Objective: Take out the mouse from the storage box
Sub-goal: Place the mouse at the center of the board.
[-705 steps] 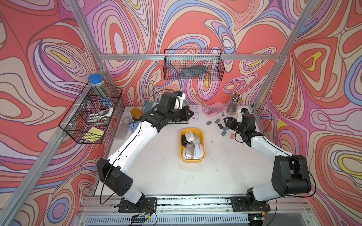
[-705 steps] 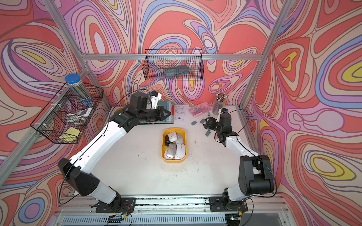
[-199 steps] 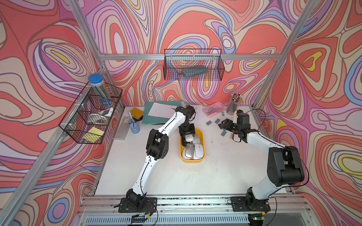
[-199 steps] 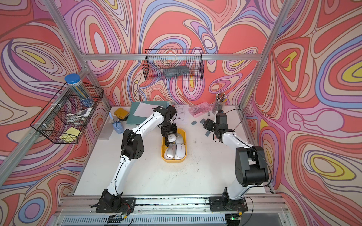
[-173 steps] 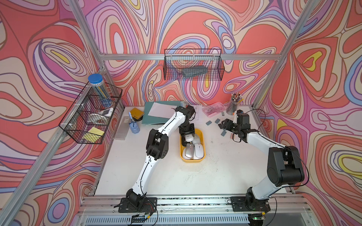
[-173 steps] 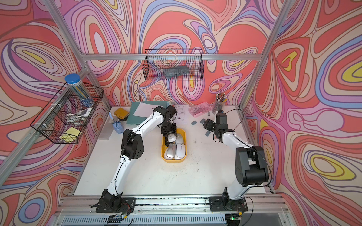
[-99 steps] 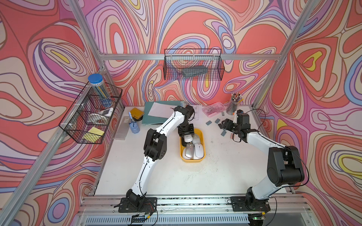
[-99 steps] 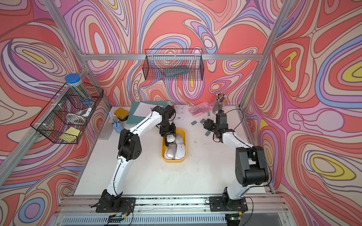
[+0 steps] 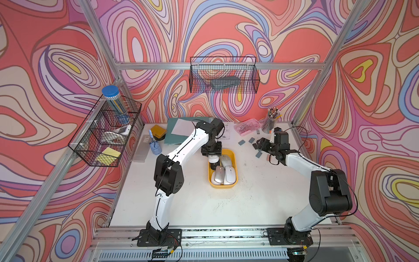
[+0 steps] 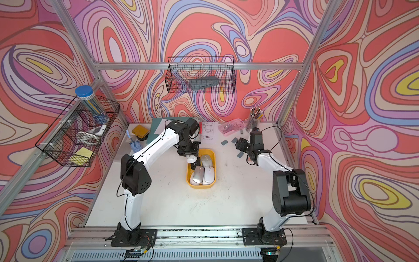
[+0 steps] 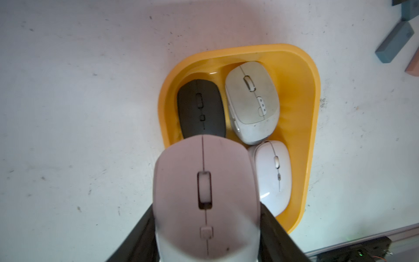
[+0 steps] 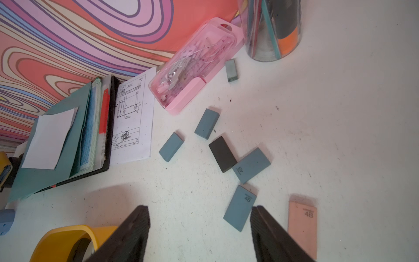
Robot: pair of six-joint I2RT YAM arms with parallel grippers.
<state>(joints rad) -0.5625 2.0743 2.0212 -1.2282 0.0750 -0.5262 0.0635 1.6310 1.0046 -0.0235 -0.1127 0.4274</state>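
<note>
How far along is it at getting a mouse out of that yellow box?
Done: a pale mouse sits gripped in the left pincer, raised. In hand: it hangs over the rim of the storage box, above the black mouse, beige mouse and white mouse. Left: carrying it clear and setting it down.

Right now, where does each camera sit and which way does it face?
Top views: high at the front, looking down across the table; left arm, right arm, storage box show.
Left wrist: on the left arm, looking down past the left end effector, shut on a mouse, into the storage box.
Right wrist: on the right arm, facing grey erasers and pink case; the open right end effector shows.
Shared: storage box, top and left wrist.
</note>
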